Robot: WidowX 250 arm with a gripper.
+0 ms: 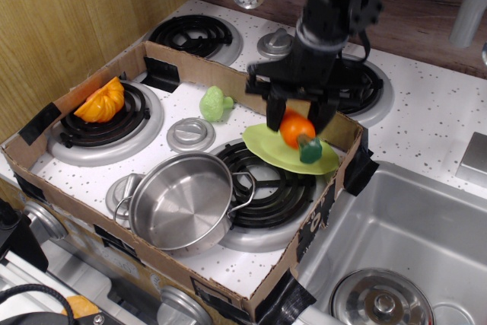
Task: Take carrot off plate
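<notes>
The carrot [297, 132] is orange with a dark green top that points down and toward me. It hangs between the black fingers [274, 115] of my gripper [300, 118], just above the lime-green plate [266, 146]. The plate lies on the front right burner [259, 182], against the cardboard wall. My gripper is shut on the carrot's orange body and the arm rises above it to the top of the frame.
A steel pot [183, 199] stands beside the front right burner, left of the plate. A green toy vegetable [215, 103] and an orange wedge fruit [101, 101] lie farther left. A cardboard frame [319, 211] walls in the stove area. The sink [403, 249] is to the right.
</notes>
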